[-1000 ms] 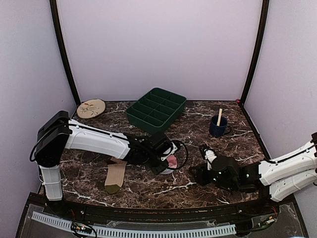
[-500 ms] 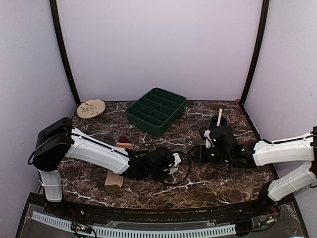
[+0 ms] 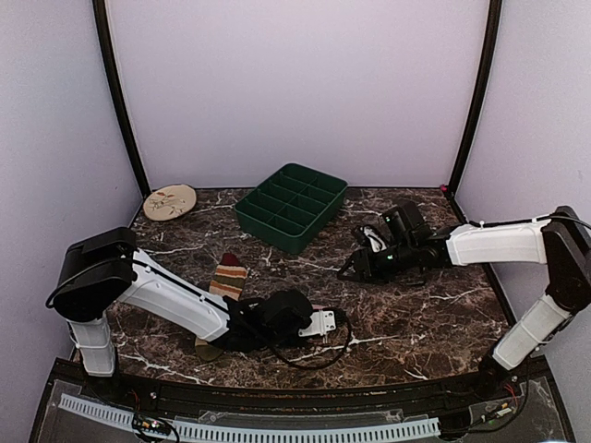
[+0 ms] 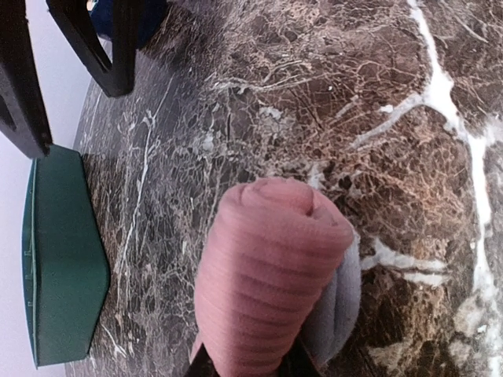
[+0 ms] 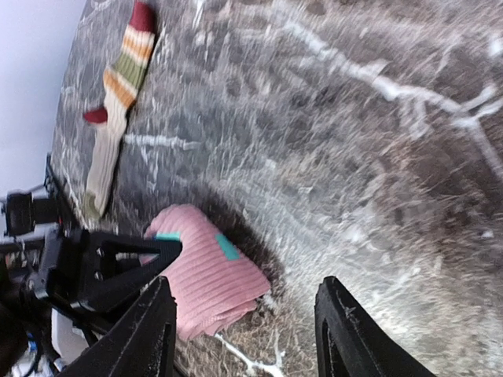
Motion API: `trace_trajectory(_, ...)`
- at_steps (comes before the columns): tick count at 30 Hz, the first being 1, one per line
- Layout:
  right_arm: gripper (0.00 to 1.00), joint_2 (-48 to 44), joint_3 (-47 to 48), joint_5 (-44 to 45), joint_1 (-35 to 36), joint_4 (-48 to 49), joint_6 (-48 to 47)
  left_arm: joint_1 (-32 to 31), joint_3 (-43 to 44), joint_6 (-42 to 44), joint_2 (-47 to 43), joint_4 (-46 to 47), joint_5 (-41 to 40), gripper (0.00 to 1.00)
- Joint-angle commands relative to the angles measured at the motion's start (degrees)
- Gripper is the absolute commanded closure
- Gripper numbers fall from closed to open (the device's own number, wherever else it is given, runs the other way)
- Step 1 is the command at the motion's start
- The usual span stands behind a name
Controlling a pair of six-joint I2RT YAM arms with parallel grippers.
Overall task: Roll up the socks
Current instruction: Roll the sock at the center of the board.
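The pink sock [image 4: 267, 275] is rolled into a thick roll lying on the marble table [image 3: 416, 314], with a grey-white layer showing at its side. My left gripper [image 4: 251, 367] is shut on its near end. From the right wrist view the same pink sock [image 5: 208, 275] shows teal patches, with the left gripper [image 5: 102, 267] on it. The striped sock [image 3: 227, 277] lies flat at the left, partly hidden behind my left arm. My right gripper [image 3: 355, 268] hovers open and empty well beyond the roll, near the table's middle.
A green compartment tray [image 3: 291, 208] stands at the back centre, and a round beige disc [image 3: 170, 201] lies in the back left corner. The left arm stretches low across the front of the table.
My left gripper has carried the pink roll toward the near edge. The right arm has swung toward the back and its jaws have widened. The striped sock's red end is now uncovered.
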Motion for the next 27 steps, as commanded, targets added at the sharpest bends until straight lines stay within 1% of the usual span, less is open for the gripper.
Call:
trace_trajectory(1, 0.44, 2.8, 2.6, -9.8, -0.2, -3.8, -5.6, -0.9, -4.3, 6.6, 2.4, -4.2, 6.4, 1.00)
trace_trajectory(8, 0.41, 6.2, 2.9, -16.6, -0.1, -3.6, -6.5, -0.9, -4.8, 10.3, 3.9, -1.4, 6.7, 1.00)
trace_trajectory(13, 0.40, 8.4, 3.3, -19.0, 0.1, -3.9, -7.3, -0.9, -4.5, 12.1, 5.0, 0.2, 6.0, 1.00)
trace_trajectory(27, 0.38, 13.5, 4.6, -18.3, 3.5, -6.6, -9.8, -0.9, -5.4, 15.4, 5.3, 3.5, 5.0, 1.00)
